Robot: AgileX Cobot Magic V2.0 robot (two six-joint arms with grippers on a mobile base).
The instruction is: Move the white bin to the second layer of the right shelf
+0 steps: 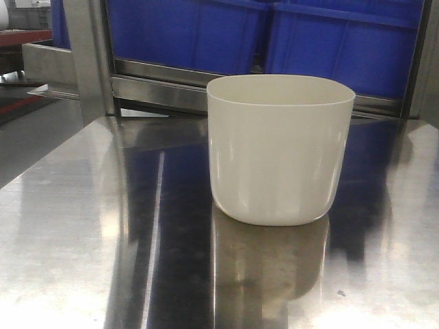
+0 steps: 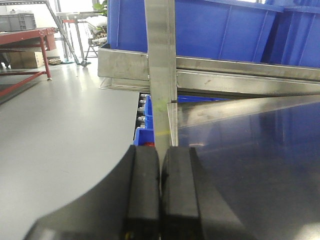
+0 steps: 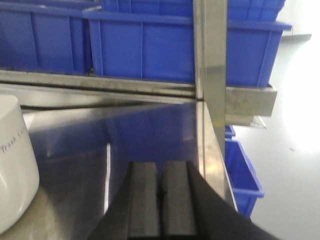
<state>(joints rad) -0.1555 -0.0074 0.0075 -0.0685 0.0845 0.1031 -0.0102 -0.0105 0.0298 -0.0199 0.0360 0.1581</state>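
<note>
On my left side, my left fingers [image 2: 150, 200] are pressed together with nothing between them. They sit at the left edge of the tabletop [image 2: 260, 165], right in front of a steel rack post [image 2: 160, 75]. Grey floor [image 2: 60, 140] spreads out further left. Toward the middle, the white bin [image 1: 278, 151] stands upright on the shiny steel tabletop, mouth up, slightly right of centre in the front view and touched by neither set of fingers. Behind it a steel rack bar [image 1: 158, 86] carries blue crates [image 1: 185, 31]. On my right, my right fingers [image 3: 147, 200] are likewise pressed together and empty, near the tabletop's right edge. The bin is off to their left, apart from them, with faint grey lettering on its wall.
</note>
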